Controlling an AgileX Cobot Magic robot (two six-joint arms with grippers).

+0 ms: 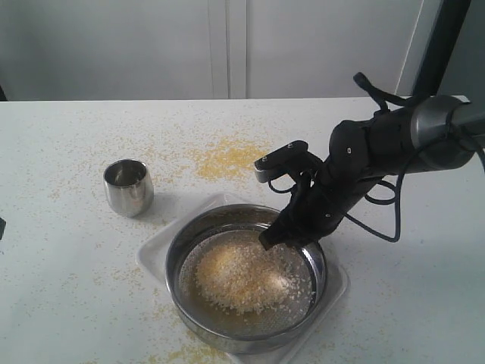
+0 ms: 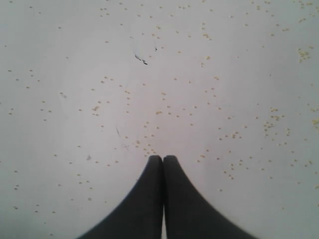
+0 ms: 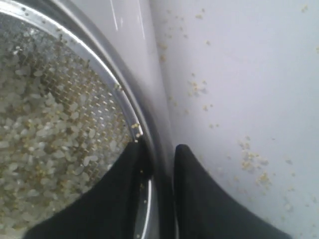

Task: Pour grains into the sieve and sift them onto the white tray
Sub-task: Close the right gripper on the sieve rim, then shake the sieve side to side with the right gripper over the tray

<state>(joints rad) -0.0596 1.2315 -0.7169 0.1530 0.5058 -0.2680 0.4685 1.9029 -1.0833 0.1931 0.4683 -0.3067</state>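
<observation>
Straddling the sieve (image 3: 99, 97) rim: right jaws.

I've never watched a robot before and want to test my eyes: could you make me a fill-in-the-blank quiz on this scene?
The grains lie heaped in the ___. The steel cup stands ___ on the table. The right fingers flank its rim, one inside and one ___. The left fingers are pressed ___.
Missing: sieve; upright; outside; together.
</observation>
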